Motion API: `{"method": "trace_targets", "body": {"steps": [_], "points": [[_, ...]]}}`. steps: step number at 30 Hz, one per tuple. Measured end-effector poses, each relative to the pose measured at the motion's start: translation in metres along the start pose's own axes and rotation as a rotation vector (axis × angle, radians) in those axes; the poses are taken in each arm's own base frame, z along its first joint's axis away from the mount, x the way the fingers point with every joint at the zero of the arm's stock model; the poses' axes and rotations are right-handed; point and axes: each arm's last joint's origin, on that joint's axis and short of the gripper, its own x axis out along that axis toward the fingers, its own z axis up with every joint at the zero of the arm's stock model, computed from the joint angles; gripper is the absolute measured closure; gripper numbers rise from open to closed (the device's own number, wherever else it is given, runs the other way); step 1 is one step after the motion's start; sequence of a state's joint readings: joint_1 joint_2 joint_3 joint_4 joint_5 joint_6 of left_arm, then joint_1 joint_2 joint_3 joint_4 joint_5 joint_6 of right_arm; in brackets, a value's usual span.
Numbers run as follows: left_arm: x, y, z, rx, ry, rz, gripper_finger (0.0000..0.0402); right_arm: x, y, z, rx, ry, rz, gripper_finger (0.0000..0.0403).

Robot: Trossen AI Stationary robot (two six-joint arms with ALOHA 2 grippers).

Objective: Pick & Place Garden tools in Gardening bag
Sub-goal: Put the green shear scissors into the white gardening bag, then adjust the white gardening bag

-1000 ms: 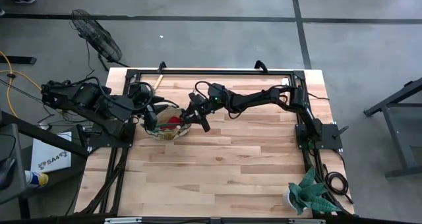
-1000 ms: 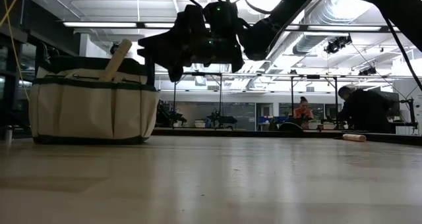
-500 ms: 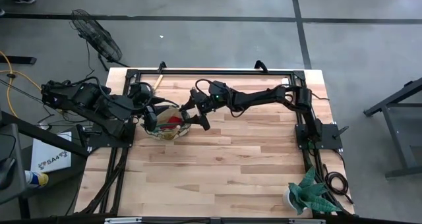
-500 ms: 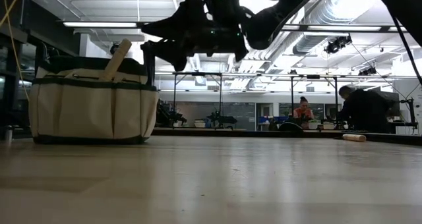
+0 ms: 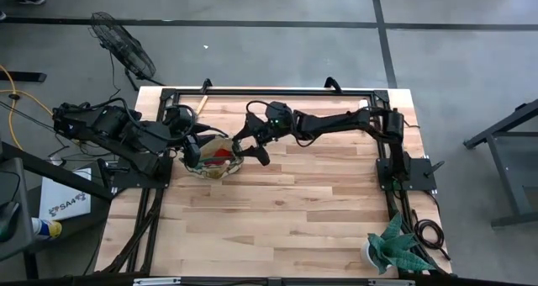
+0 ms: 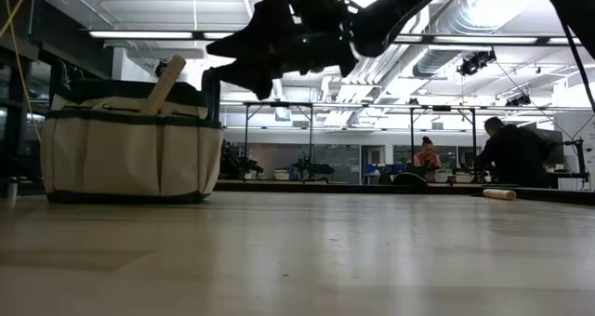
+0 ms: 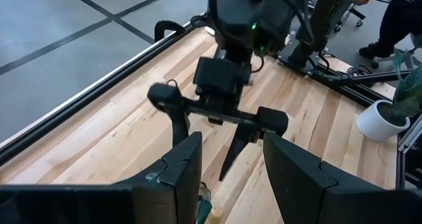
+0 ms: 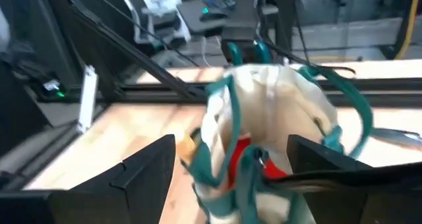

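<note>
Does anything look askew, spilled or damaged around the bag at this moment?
Nothing stands out. The gardening bag stands upright on the table, a wooden handle poking from its top and a red item inside. The right gripper hangs open and empty beside it; the left gripper is at its other side.

Overhead camera straight down on whole table (image 5: 277, 210), low camera level at tabletop facing the room, wrist cameras close behind fingers, the bag (image 5: 214, 158) left of centre in the first two
</note>
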State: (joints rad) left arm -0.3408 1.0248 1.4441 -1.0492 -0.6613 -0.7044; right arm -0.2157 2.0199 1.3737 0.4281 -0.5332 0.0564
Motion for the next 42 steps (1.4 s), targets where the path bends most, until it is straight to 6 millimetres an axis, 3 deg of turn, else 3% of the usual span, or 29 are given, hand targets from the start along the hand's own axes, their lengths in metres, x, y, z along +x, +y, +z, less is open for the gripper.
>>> {"method": "trace_targets", "body": {"steps": [10,18,30,36,42], "points": [[0.000,0.000,0.000,0.000,0.000,0.000,0.0245,-0.020,0.002,0.005,-0.035,0.187,-0.193,0.0119],[0.000,0.000,0.000,0.018,0.000,0.000,0.0245,-0.032,0.010,0.018,-0.037,0.218,-0.220,0.0119],[0.000,0.002,-0.002,0.035,0.010,0.027,0.0245,-0.067,0.024,0.040,0.135,0.298,-0.449,0.0119],[0.000,0.006,-0.005,0.050,0.023,0.074,0.0245,-0.078,0.037,0.042,0.267,0.365,-0.400,0.0119],[-0.001,0.014,-0.011,0.051,0.067,0.152,0.0245,-0.062,0.064,0.046,0.139,0.338,-0.234,0.0119]]}}
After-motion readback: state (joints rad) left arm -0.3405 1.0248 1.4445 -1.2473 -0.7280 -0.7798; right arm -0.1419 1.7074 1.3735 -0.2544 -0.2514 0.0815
